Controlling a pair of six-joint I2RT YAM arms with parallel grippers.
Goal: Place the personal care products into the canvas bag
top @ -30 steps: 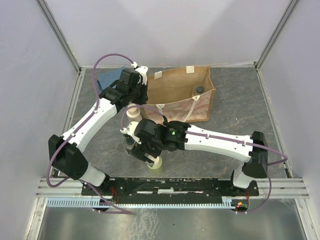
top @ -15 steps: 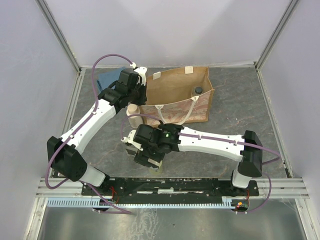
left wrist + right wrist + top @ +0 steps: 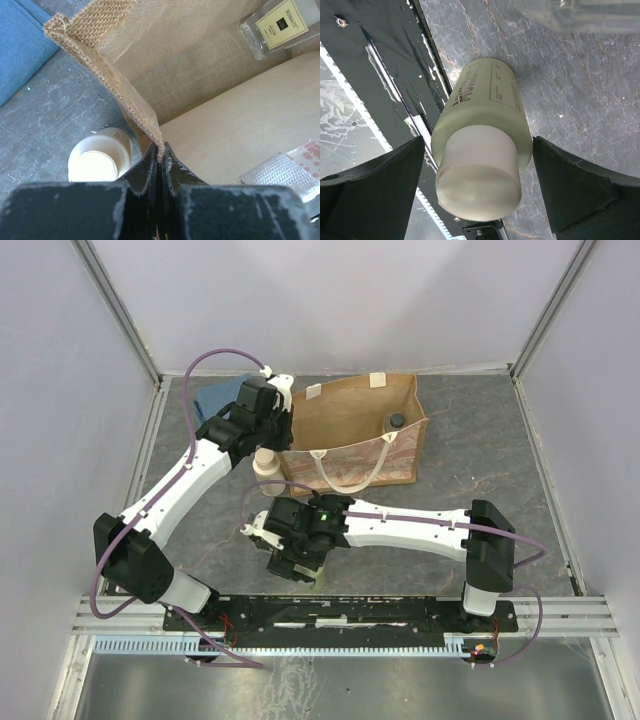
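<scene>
At the bag's left corner: left gripper [image 3: 161, 150], clamped on canvas bag [image 3: 102, 57] rim (beige bottle [image 3: 100, 161] just outside). Right gripper [image 3: 478, 152], fingers apart, straddling pale yellow jar [image 3: 482, 115].

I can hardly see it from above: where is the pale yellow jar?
In the right wrist view, the pale yellow jar stands between the open fingers of the right gripper, beside the black rail.

A grey, marble-veined tabletop [image 3: 480, 480] fills the enclosure, marked with pale scratches. Plain lilac-white wall panels [image 3: 340, 300] close it in at the back and on both sides, meeting at slanted aluminium corner posts [image 3: 114, 302]. Along the near edge runs a slotted aluminium rail [image 3: 585, 615] with a black mounting plate [image 3: 400, 612]. Below lies a dull brushed-metal sheet [image 3: 350, 685]. The light is soft and even, casting only faint shadows.
</scene>
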